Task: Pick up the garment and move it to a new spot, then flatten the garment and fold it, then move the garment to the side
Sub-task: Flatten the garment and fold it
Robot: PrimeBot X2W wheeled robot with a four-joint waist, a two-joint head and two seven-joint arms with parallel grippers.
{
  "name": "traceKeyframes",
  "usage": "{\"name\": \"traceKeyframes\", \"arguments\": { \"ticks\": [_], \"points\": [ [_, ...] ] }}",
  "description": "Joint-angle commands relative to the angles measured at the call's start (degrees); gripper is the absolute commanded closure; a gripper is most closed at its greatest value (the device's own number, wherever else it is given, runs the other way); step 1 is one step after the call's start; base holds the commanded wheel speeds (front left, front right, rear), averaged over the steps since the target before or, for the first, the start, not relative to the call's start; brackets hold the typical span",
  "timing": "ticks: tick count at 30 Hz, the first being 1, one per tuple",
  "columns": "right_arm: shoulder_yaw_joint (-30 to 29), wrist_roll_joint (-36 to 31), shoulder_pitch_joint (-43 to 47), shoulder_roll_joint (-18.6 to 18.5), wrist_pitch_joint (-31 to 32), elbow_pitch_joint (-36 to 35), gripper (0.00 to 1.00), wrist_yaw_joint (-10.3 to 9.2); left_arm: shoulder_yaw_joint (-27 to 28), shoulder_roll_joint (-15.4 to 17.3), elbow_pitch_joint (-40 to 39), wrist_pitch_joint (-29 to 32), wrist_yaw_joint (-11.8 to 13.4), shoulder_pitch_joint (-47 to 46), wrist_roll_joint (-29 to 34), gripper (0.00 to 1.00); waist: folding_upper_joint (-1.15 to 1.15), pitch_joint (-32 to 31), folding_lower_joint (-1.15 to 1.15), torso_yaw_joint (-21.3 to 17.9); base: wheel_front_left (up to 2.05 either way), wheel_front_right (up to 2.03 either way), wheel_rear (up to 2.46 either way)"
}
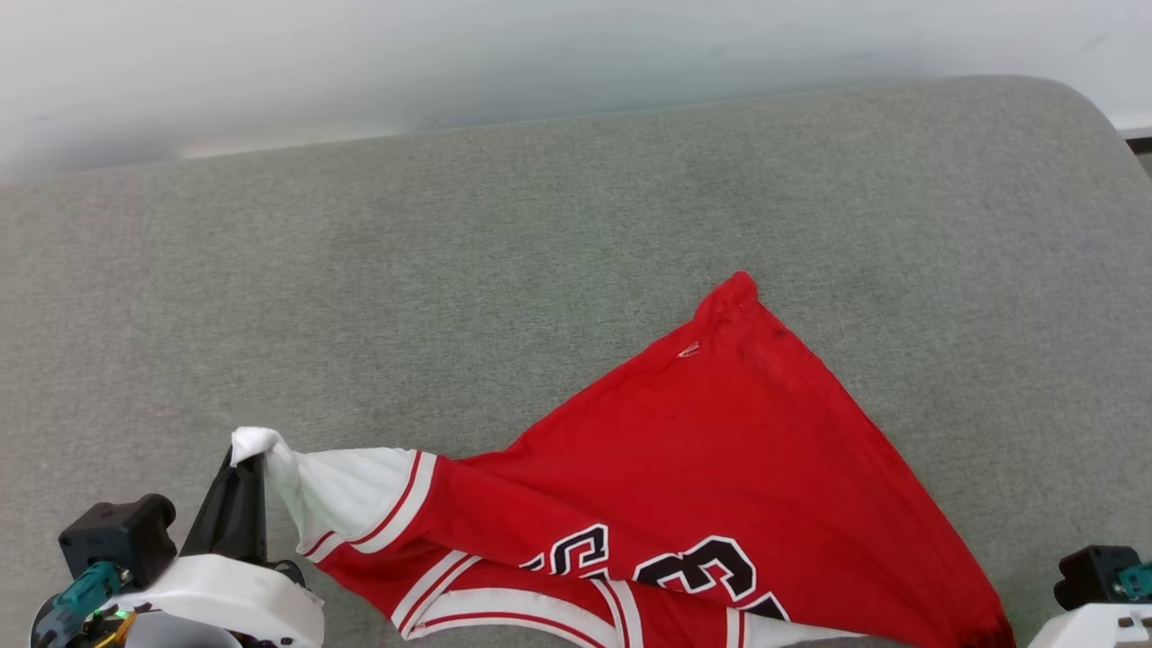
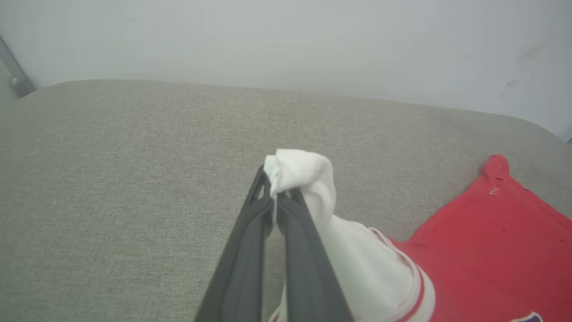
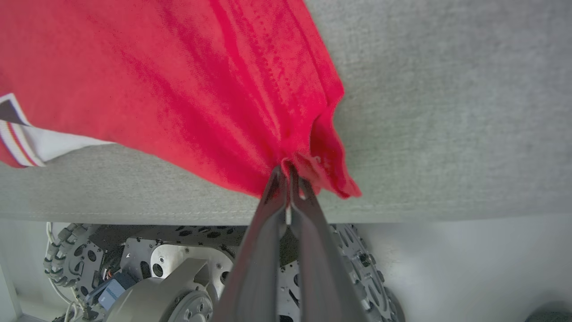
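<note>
The garment [image 1: 702,459], a red jersey with white sleeves and black lettering, hangs stretched over the near part of the grey padded surface [image 1: 504,270]. One red corner points away from me. My left gripper [image 1: 250,461] at the lower left is shut on the bunched white sleeve end [image 2: 295,172]. In the right wrist view my right gripper [image 3: 288,172] is shut on a red corner [image 3: 313,156] of the garment, just inside the surface's near edge. The head view has that arm's wrist [image 1: 1102,589] at the lower right corner.
A pale wall [image 1: 540,63] runs behind the grey surface. The rounded corner of the surface [image 1: 1080,117] is at the far right. Beneath the near edge, the right wrist view has my wheeled base [image 3: 178,273] and the floor.
</note>
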Motion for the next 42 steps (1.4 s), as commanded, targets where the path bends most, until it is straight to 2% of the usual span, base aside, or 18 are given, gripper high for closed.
{"name": "traceKeyframes", "arguments": {
  "ticks": [1,3,7,13,15,16,20,24,27,32,40,41,42],
  "points": [
    [-0.51,-0.14,0.28,0.28,-0.91,-0.61,0.0,-0.04,0.03,0.03,-0.14,0.1,-0.02,-0.7,0.32,1.0,0.0,0.26,0.01,-0.5,0.0,0.0,0.0],
    [-2.12,-0.61,0.87,2.34,-4.68,-1.78,0.0,-0.04,-0.24,0.24,-0.31,0.54,0.05,-0.76,0.35,1.0,0.0,0.41,0.01,-0.78,0.0,0.0,0.0],
    [-6.43,-3.21,0.13,5.74,-16.79,-4.38,0.0,-0.03,-0.87,0.49,-0.38,1.03,0.13,-0.79,0.69,1.0,0.0,0.3,0.01,-0.69,0.0,0.0,0.0],
    [-12.03,-6.7,-5.45,9.22,-33.36,-4.81,0.0,-0.02,-1.99,-0.31,-0.95,1.08,0.03,-2.14,0.98,1.0,0.0,1.12,0.01,0.69,0.0,0.0,0.0],
    [-12.36,-7.25,-8.47,8.61,-36.21,-3.24,0.0,-0.03,-2.54,-0.63,-1.12,1.06,-0.24,-3.05,1.2,1.0,0.0,1.94,0.01,1.5,0.0,0.0,0.0],
    [-9.91,-6.37,-19.71,3.84,-36.21,4.26,0.0,-0.03,-4.91,-2.17,-0.58,0.3,-1.46,-7.67,1.89,1.0,0.0,5.14,0.01,5.24,0.0,0.0,0.0],
    [-3.85,-4.41,-28.1,-1.24,-29.06,8.91,0.0,-0.03,-6.58,-3.59,0.81,-0.6,-2.51,-10.61,2.36,1.0,0.0,7.25,0.01,7.16,0.0,0.0,0.0],
    [4.45,-0.64,-36.48,-6.46,-18.14,12.37,0.0,-0.03,-8.02,-4.87,2.35,-1.31,-3.67,-13.14,2.35,1.0,0.0,9.28,0.01,9.12,0.0,0.0,0.0],
    [9.79,2.31,-41.44,-9.08,-10.81,14.36,0.0,-0.03,-8.83,-5.72,3.41,-1.81,-4.55,-15.07,2.36,1.0,0.0,10.84,0.01,10.58,0.0,0.0,0.0],
    [15.85,5.94,-47.1,-10.83,-4.1,18.38,0.0,-0.02,-10.26,-7.12,5.17,-2.78,-5.76,-17.91,2.53,1.0,0.0,13.18,0.01,13.17,0.0,0.0,0.0],
    [25.45,11.05,-48.82,-9.2,1.01,26.35,0.0,0.06,-10.46,-8.25,7.83,-4.41,-6.46,-19.13,1.74,1.0,0.0,14.19,0.01,14.06,0.0,0.0,0.0],
    [26.27,11.52,-48.81,-9.31,1.62,27.14,0.52,0.06,-10.43,-8.4,8.02,-4.67,-6.57,-19.17,1.47,1.0,0.0,14.11,0.01,14.09,0.0,0.0,0.0],
    [26.92,12.19,-48.7,-9.21,1.96,27.75,0.87,0.06,-10.42,-8.36,8.29,-4.81,-6.69,-19.16,1.41,1.0,0.0,13.95,0.01,14.11,0.0,0.0,0.0]
  ]
}}
